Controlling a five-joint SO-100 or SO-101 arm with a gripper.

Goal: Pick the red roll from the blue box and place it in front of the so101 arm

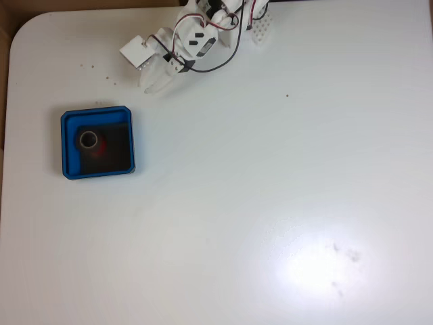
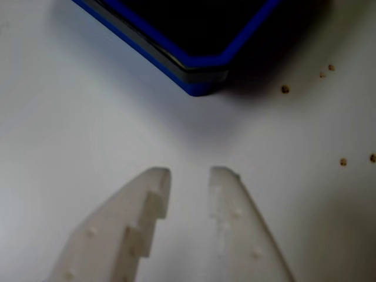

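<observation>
Inside the blue box, the red roll; gripper nearby above the table, fingers slightly apart, empty.

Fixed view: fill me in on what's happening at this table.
A white so101 arm reaches in from the top edge, its gripper above and to the right of the blue box. The red roll lies inside the box, untouched. In the wrist view the fingers are slightly apart, holding nothing, pointing at a box corner.
</observation>
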